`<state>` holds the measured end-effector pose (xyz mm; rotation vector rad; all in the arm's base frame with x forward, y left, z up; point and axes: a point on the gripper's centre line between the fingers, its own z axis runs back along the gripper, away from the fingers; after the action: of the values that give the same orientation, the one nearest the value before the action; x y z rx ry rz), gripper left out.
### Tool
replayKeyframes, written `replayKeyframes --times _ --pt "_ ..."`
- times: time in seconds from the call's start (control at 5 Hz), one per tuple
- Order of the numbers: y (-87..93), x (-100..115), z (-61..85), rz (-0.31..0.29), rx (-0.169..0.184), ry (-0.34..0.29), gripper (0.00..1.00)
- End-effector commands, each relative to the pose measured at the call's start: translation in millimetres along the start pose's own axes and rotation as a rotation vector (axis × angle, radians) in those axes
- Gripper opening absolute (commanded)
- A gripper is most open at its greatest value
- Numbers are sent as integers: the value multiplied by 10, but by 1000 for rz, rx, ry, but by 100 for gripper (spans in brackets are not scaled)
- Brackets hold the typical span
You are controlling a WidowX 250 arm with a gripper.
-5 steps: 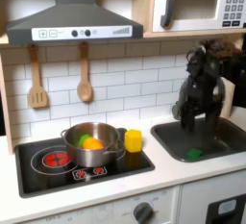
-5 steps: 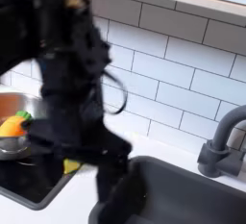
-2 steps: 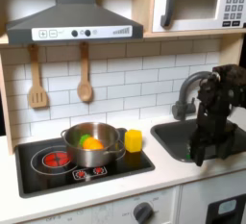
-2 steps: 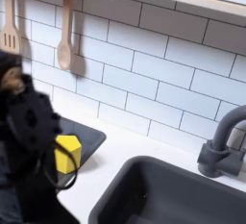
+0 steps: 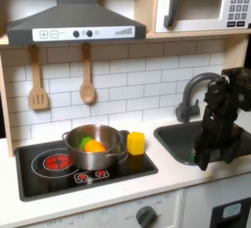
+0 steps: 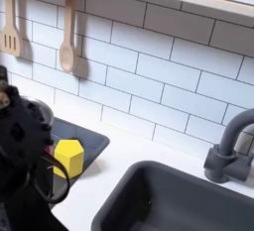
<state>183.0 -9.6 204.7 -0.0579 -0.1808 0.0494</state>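
Since the frame a second ago, the arm has swung from above the sink's middle to its front edge in the first exterior view, and has slid to the far left of the second exterior view, uncovering the sink basin there.

Going left to right in the first exterior view: two wooden utensils hang on the tiled wall at centre left, a slotted spatula (image 5: 37,79) and a spoon (image 5: 86,75). Below them sits one black stovetop (image 5: 39,173) carrying one steel pot (image 5: 95,146) with orange and green toy food inside. Just beside the pot's right stands one yellow block (image 5: 136,143). Right of that lies one dark sink (image 5: 176,139) with one faucet (image 5: 192,87) behind it. At lower right the gripper (image 5: 204,158) hangs over the sink's front rim, pointing down; the fingers are too dark and blurred to tell whether they are spread or closed, and nothing can be seen in them.

In the second exterior view the yellow block (image 6: 67,158) sits at lower left, just beside the arm's dark bulk.

One risk, as a judgement: the arm sits close to the sink rim, and a further drop could knock it against the counter edge.
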Motion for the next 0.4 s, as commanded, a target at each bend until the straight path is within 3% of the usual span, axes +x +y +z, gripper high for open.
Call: replayKeyframes --times 0.0,0.2 --pt "2 0 0 0 2 0 100" --pt "3 -2 -7 0 2 3 100"
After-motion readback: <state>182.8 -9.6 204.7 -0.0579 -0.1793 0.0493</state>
